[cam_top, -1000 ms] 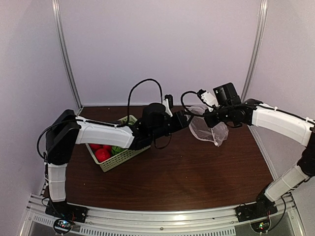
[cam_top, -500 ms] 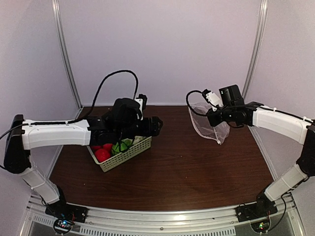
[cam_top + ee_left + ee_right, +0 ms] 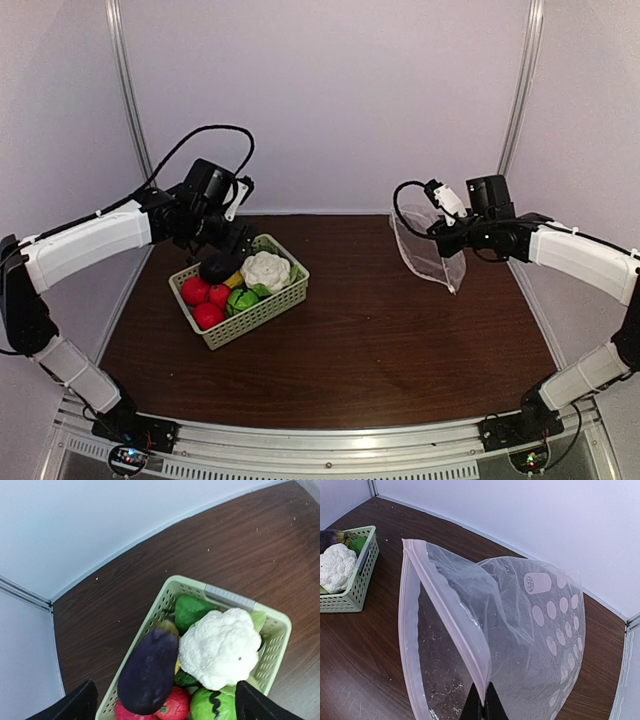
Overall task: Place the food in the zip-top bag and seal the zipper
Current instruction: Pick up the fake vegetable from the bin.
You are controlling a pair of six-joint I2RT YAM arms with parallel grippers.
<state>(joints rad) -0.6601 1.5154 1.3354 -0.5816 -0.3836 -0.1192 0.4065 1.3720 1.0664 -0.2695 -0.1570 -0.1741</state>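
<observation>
Your left gripper (image 3: 167, 702) swings back from bag (image 3: 520, 630) to basket (image 3: 262, 310), jaws spread, empty. Your right gripper (image 3: 481, 702) pinches bag rim, mouth open. No food (image 3: 220, 647) bagged yet.

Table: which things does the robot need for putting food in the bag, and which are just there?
Needed: zip-top bag, pinched by right gripper; cauliflower; purple eggplant; red fruits; green vegetables.
Just there: pale green basket they sit in; brown table.

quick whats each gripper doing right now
left gripper: open, holding nothing, over the basket
right gripper: shut on the zip-top bag, pinching its mouth edge
</observation>
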